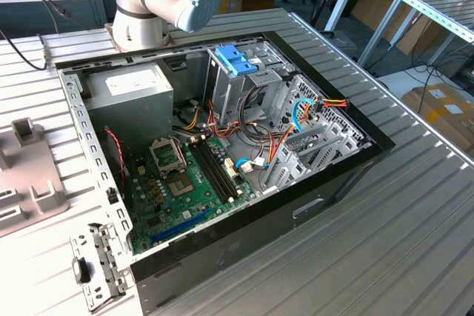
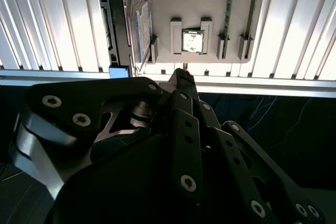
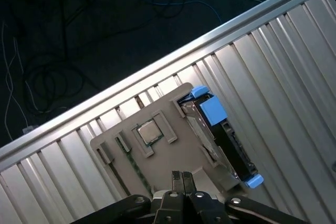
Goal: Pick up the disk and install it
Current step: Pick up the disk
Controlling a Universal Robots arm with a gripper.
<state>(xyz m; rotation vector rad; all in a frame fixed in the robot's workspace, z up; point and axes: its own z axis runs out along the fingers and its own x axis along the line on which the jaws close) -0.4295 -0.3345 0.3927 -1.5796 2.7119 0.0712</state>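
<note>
The disk point(image 2: 128, 24) point(image 3: 220, 135) is a dark hard drive with bright blue rails and a blue tab. It stands on its edge in a slot along one side of a grey holder plate point(image 2: 210, 3) point(image 3: 173, 114). In both wrist views my gripper point(image 2: 181, 74) point(image 3: 182, 174) is shut with its fingertips together and nothing between them. It hovers over the plate's near edge, beside the disk and apart from it. In the exterior view the open computer case point(image 1: 222, 153) lies on the table, with a blue latch point(image 1: 237, 61) on its drive cage.
The plate also holds a square processor chip point(image 2: 192, 41) point(image 3: 148, 132) and a thin green memory stick point(image 2: 228, 3) point(image 3: 128, 156). It rests on a slatted aluminium table point(image 2: 52, 19) point(image 3: 273, 56) near the edge, with dark floor and cables beyond. The arm's base point(image 1: 148, 5) stands behind the case.
</note>
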